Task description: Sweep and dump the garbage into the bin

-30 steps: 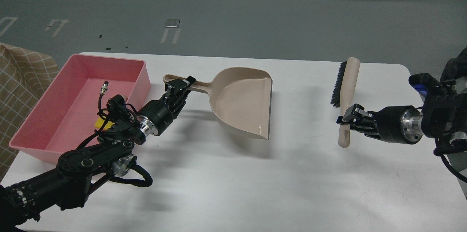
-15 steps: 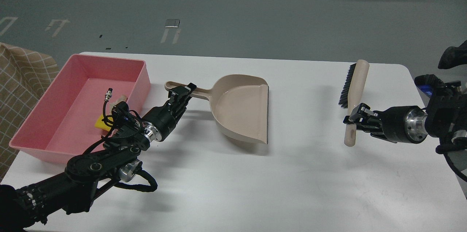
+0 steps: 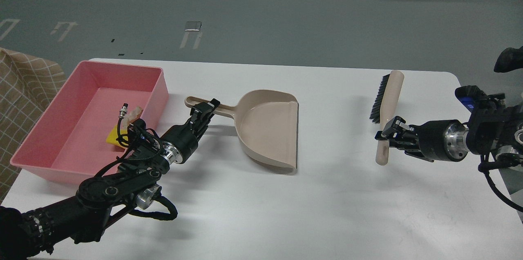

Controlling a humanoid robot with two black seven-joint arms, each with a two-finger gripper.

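Desk layout: bin left, dustpan middle, brush right.
On the desk (image 3: pixel 261 211), the bin (image 3: pixel 49 129) sits far left holding 2 scraps (image 3: pixel 118 127), seemingly touching; the dustpan (image 3: pixel 267 129) lies just right of it, the brush (image 3: pixel 386 108) well apart, far right.

Pink bin (image 3: pixel 61 117), shallow and rectangular, sits left of the left tool (image 3: pixel 203 109); inside it lie a yellow sponge (image 3: pixel 112 137) and a pale bread scrap (image 3: pixel 133 112).

Both arms reach forward, each gripper closed on a handle.
The left gripper (image 3: pixel 204 109) points up and right; the right gripper (image 3: pixel 388 134) points left, wrist tilted well down.
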